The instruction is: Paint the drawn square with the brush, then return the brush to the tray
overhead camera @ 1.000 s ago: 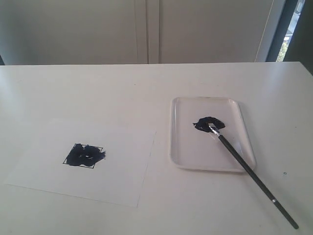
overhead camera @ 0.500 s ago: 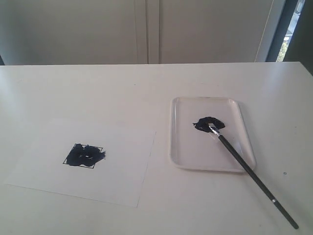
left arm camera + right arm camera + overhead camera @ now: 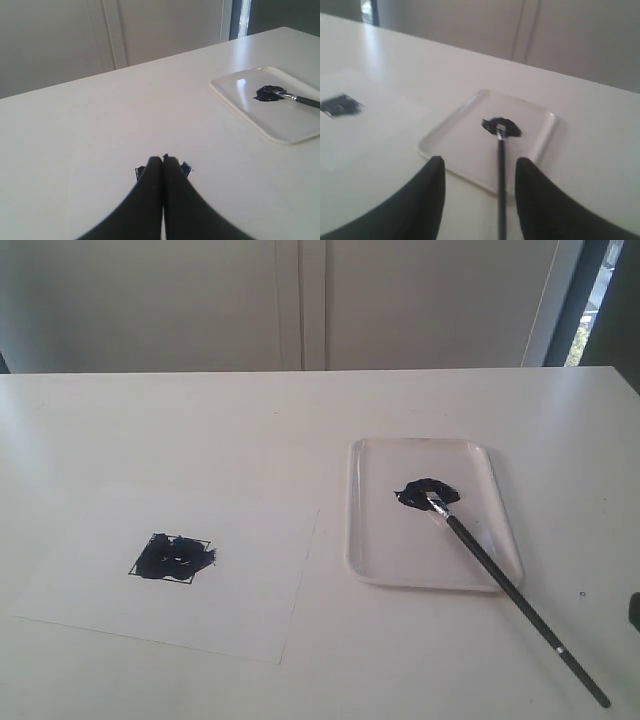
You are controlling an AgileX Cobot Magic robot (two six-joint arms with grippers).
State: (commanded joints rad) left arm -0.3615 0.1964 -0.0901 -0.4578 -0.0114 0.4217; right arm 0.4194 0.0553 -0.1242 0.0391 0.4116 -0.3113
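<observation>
**Exterior view.** Only one thing differs from a second ago: a dark shape (image 3: 635, 612) has come in at the right edge, probably part of the right arm, though too little shows to be sure. Everything else lies as it did. The square (image 3: 172, 558) on the paper (image 3: 240, 590) is mostly filled with dark paint. The brush (image 3: 500, 575) rests with its bristles in the blob (image 3: 425, 490) on the tray (image 3: 370, 455). Its handle runs over the near rim onto the table (image 3: 200, 420). Both steps look done, so the arm is more likely settling than starting a fresh grasp.

**Left wrist view.** The left tool (image 3: 162, 162) is pressed fully together with nothing in it, above the paper. Corners of the square (image 3: 186, 169) peek out behind it. The tray (image 3: 235, 95) and brush (image 3: 302, 100) are well apart from it.

**Right wrist view.** The right tool (image 3: 481, 162) stands wide and empty. The brush (image 3: 500, 165) lies beyond it, untouched, on a line between the fingers, its tip on the tray (image 3: 540, 117).

No brand, label or writing can be read in any view.
</observation>
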